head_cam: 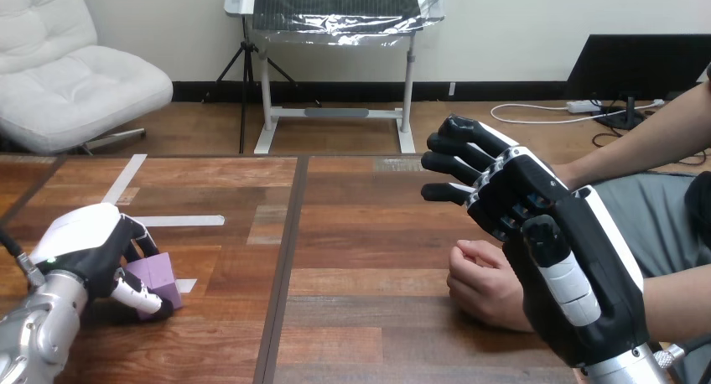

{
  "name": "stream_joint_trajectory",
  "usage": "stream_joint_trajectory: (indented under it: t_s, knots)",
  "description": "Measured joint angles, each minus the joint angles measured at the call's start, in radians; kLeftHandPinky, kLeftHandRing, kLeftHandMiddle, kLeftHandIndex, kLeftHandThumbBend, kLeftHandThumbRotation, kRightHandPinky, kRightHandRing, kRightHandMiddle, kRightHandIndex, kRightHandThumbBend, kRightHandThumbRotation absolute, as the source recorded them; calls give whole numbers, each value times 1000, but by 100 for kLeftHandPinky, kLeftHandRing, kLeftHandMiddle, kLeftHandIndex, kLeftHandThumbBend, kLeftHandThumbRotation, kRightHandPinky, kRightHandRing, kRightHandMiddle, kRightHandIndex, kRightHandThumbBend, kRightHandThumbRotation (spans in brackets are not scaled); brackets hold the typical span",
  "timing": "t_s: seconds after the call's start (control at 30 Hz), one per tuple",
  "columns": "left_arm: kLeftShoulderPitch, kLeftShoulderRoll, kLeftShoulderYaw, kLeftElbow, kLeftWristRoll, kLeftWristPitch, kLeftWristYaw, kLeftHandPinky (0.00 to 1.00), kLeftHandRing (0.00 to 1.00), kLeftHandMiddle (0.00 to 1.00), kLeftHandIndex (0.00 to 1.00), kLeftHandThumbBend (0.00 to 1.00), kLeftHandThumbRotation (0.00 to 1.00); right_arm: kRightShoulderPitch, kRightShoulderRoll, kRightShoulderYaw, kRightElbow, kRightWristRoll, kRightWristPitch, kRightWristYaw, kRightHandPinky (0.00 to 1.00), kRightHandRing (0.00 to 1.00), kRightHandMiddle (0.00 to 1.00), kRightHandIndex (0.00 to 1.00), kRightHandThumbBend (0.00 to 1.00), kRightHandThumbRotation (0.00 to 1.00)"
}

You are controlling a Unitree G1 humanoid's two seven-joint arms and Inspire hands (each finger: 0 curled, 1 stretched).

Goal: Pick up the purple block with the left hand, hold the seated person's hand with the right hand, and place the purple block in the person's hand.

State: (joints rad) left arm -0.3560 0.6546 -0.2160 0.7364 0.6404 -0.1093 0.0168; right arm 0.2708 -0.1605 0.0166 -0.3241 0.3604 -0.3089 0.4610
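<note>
Purple block (158,273): near-left part of the worktop (369,233), enclosed by the left hand (84,241); details last, it being the smallest item. Worktop: dark wooden planks with a seam running away from the robot, and white tape strips (180,220) on the left half, probably start markers for the block. Right hand (570,267): largest object in view, raised at the right, palm turned inward, fingers spread and only slightly bent, gripping nothing. It stands over and in front of the person's hand (482,285); contact between the two cannot be told. Judged as poised for the hold, not yet made. Person's hand: loosely fisted, resting on the worktop right of centre, forearm coming in from the right edge, partly hidden by the robot's palm. It would need to open, palm up, to receive anything. Left hand: white back uppermost, fingers curled over the block's far side, thumb (138,297) crossing its near face, a wrap grip suited to lifting. Block appears to rest on the wood; lift-off cannot be confirmed. Block shape: close to cubic as far as exposed, so no clear long axis; top face level, one vertical edge turned toward the view's right, well apart from the person's hand.
</note>
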Motion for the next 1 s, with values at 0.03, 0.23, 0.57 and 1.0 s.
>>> stream_joint_trajectory:
  t_s: [0.03, 0.23, 0.57, 1.0]
  knots:
    - [0, -1, 0, 1, -2, -1, 3, 42, 43, 48, 51, 66, 0, 0, 0, 0, 0, 0, 0, 0, 75, 84, 84, 84, 90, 74]
    - [0, -4, 0, 6, -7, -1, 12, 39, 41, 47, 51, 66, 0, 0, 0, -1, 0, 0, 0, 0, 75, 84, 84, 84, 91, 74]
    - [1, -8, 0, 7, -23, -1, 32, 34, 37, 44, 50, 66, 0, 0, 0, -1, 0, -2, 0, -1, 75, 83, 84, 84, 92, 74]
    - [16, -19, 25, -34, -112, 0, 29, 25, 32, 40, 49, 64, 0, 0, 0, -1, 0, -2, 0, -1, 75, 83, 84, 84, 91, 74]
